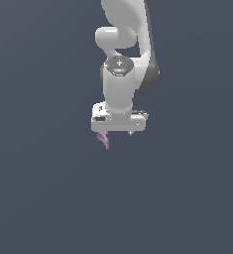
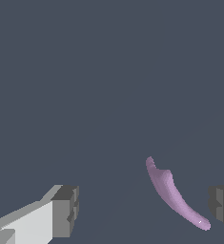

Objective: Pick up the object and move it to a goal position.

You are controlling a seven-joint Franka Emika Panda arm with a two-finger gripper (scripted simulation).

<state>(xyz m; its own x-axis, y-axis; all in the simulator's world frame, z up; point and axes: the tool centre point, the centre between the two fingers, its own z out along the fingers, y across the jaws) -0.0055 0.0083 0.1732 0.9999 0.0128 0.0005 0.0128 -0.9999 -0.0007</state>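
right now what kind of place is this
Likely a bare simulator scene: a flat featureless dark grey-blue ground, one glossy white robot arm, and a small matte pale purple crescent piece between its open gripper.

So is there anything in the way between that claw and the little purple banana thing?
Nothing visible. In the wrist view the purple piece lies in the gap between the open fingers, nearer one of them, with only bare grey floor around. No goal marker shows.

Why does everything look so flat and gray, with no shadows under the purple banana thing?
Exterior view: even, soft light on plain gray ground, no cast shadow under the purple piece or the gripper. Wrist view: the piece shows only a small bright spot near one tip; edges look jagged, not blurry.
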